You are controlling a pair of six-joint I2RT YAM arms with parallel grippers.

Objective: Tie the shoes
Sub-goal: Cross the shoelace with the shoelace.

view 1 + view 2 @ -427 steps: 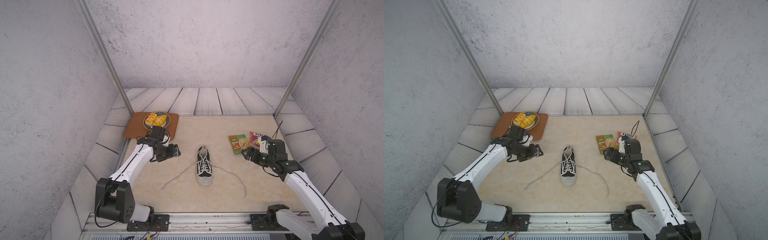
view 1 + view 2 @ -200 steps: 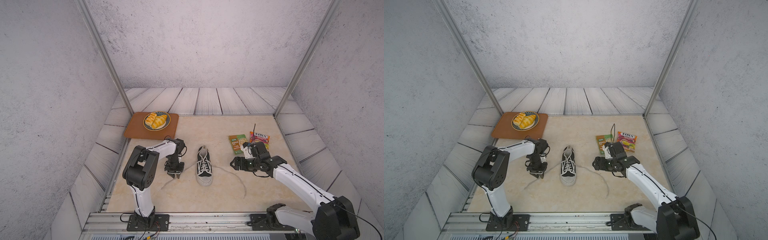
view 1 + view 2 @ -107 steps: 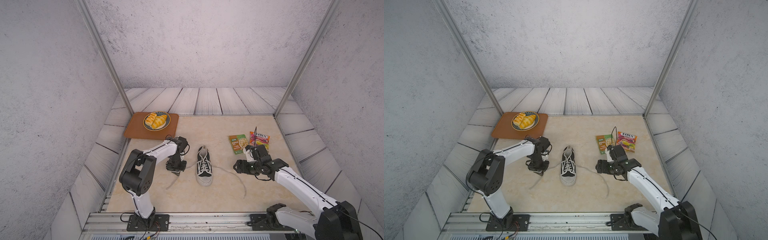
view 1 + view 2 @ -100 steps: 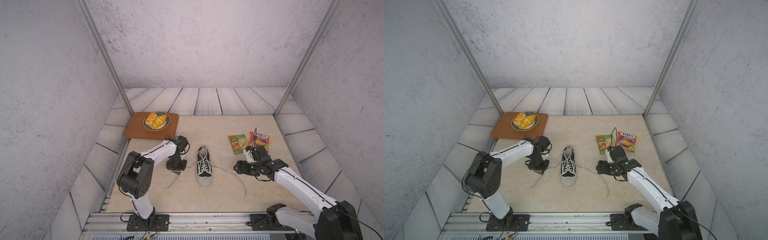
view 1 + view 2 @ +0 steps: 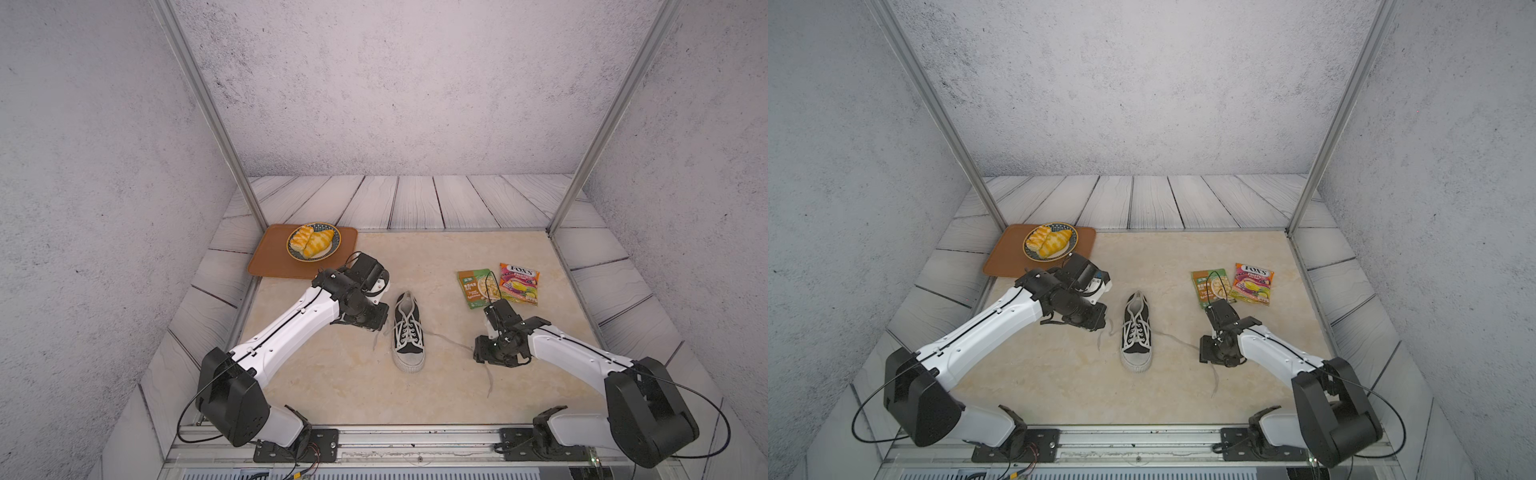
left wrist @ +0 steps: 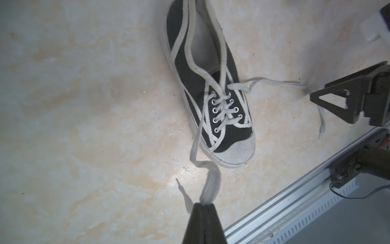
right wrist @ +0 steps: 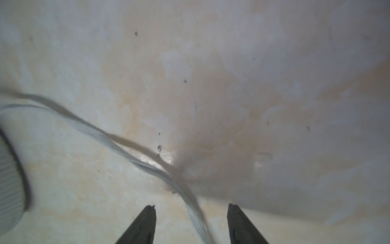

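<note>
The shoe, black canvas with a white sole and toe cap, lies mid-table with its toe toward the front rail. Its laces are untied. My left gripper is shut on the left lace, which rises slack from the eyelets to the pinched tips. My right gripper is down at the table to the shoe's right. It is open, and the right lace runs between its fingers without being clamped. The lace's loose end trails toward the front.
A brown tray with a plate of pastries sits at the back left, just behind my left arm. Two snack packets lie behind my right gripper. The metal rail runs along the front edge.
My left gripper has shut on the left lace and drawn it up toward the shoe. My right gripper has dropped over the right lace, and its jaws have narrowed.
</note>
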